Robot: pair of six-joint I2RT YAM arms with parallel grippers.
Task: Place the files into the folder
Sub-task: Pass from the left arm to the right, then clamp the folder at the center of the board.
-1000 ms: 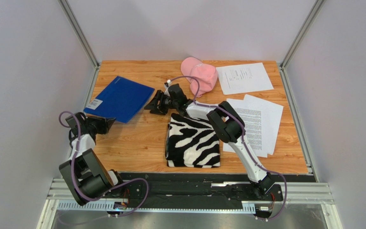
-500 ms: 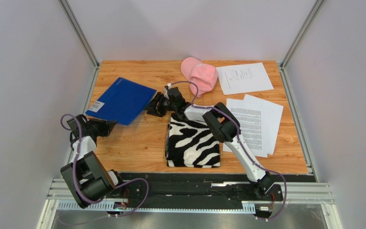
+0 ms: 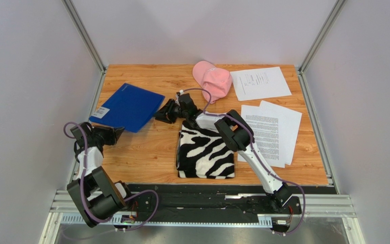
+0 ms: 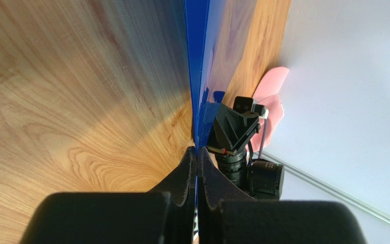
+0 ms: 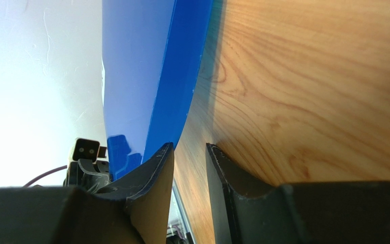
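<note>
While the left gripper (image 3: 115, 132) pinched the folder's (image 3: 128, 107) near corner at the table's (image 3: 141, 152) far left, the right gripper (image 3: 160, 115) sat just beside its right edge, jaws apart, holding nothing.

Wooden table (image 3: 146, 152) holds files (image 3: 276, 129), cap (image 3: 213, 79), zebra cloth (image 3: 205, 152).

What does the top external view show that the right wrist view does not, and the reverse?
Only the top view: white printed paper sheets, a zebra-striped folded cloth, a pink cap. Only the right wrist view: the right gripper has its jaws apart, one fingertip at the edge of the flat royal-blue folder. Both: that folder and the wooden table.
</note>
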